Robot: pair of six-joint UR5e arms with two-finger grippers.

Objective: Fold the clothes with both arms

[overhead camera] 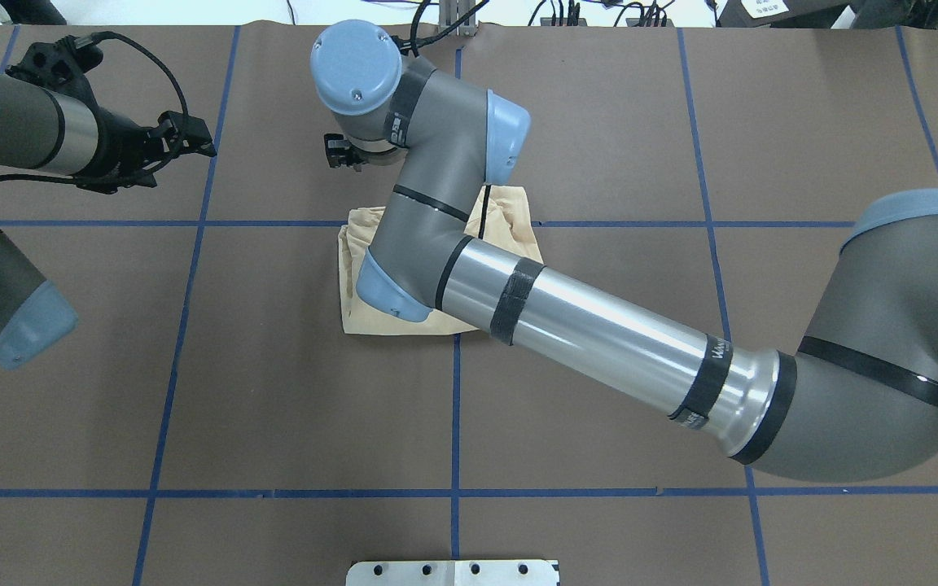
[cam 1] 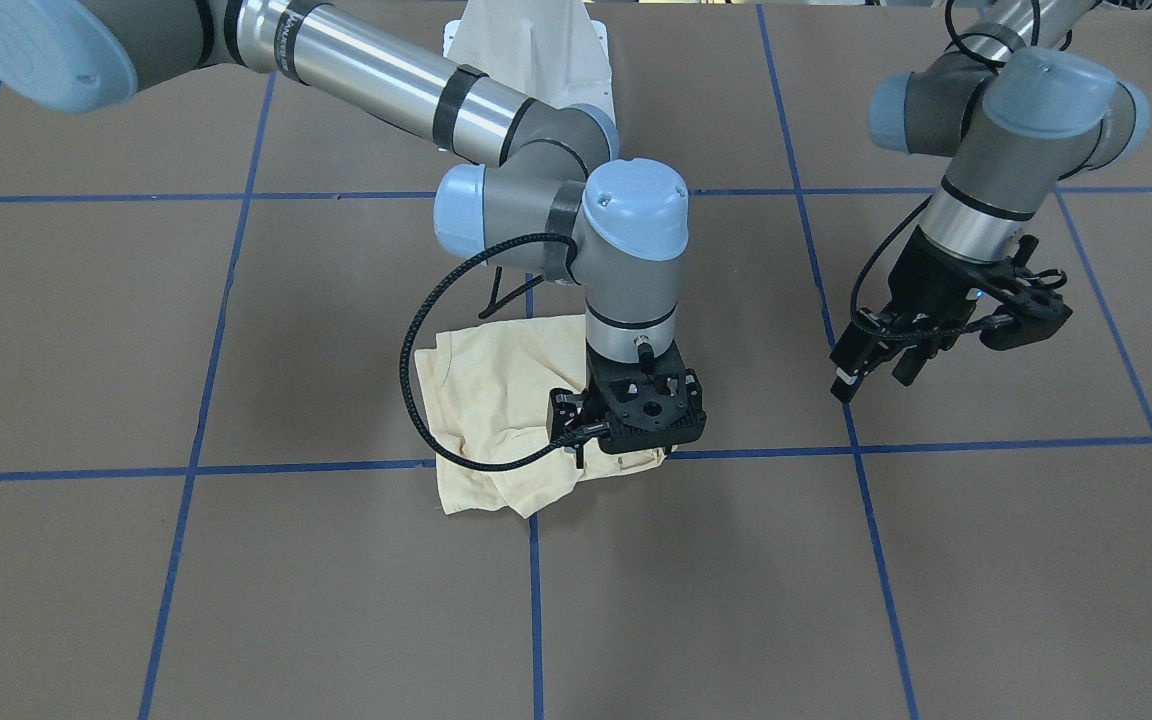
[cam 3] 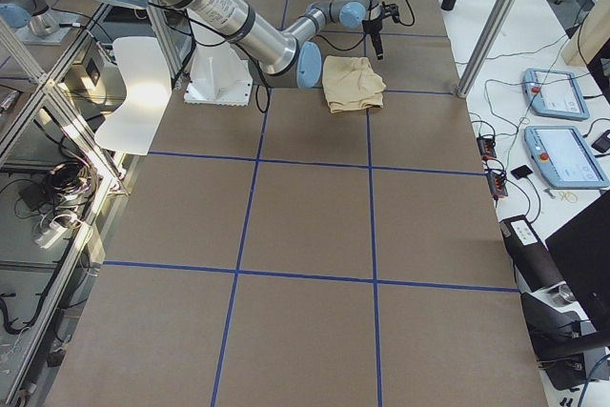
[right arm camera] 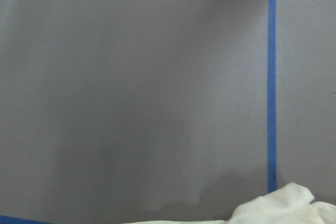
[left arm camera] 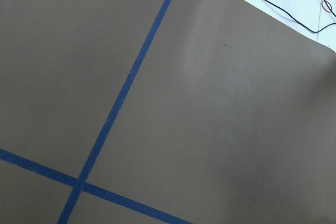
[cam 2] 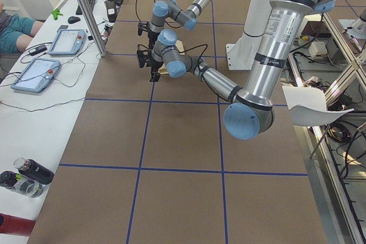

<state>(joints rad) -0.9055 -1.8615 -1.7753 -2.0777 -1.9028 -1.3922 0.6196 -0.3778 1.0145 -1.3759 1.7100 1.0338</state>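
Cream T-shirt (cam 1: 491, 400) lay folded on the brown table (cam 1: 236, 600), right gripper (cam 1: 639, 415) low over its edge, open and empty, left gripper (cam 1: 871, 372) spread, well apart.

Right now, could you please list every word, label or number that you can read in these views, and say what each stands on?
Black band on the right arm: white lettering that seems to begin "WA"; the rest is too blurred to read.
Shirt: lies folded, with no print or label showing.
Tablet screens on the side table: too small to read.
Nothing else legible in any view.
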